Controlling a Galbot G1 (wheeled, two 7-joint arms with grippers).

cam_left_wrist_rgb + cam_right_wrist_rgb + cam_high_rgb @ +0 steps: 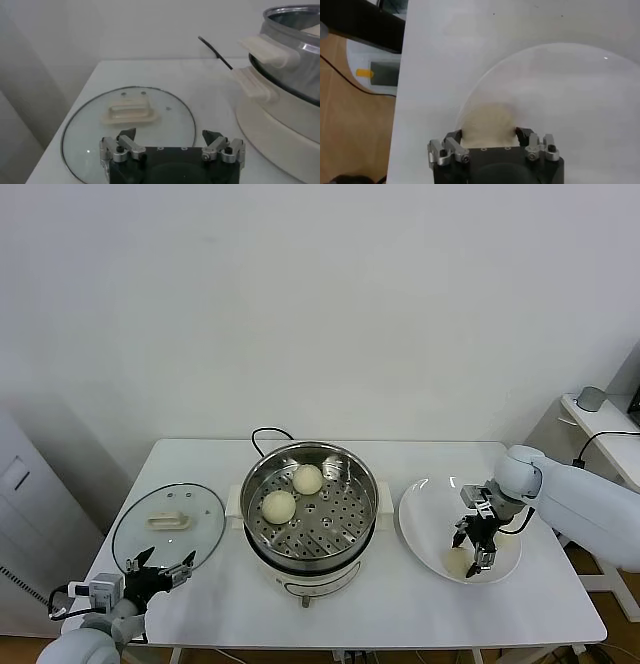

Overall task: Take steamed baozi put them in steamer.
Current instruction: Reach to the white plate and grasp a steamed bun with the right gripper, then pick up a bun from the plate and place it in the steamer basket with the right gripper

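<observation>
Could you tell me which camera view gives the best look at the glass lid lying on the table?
The left wrist view: the glass lid shows large, handle and rim clear, just beyond the open left gripper. The head view shows it whole but smaller, left of the steamer. The right wrist view misses it.

No text, label, brand, number or sign can be read anywhere in these views, neither on the steamer (310, 519), the glass lid (168, 524), the white plate (430, 514) nor the table (400, 604).
</observation>
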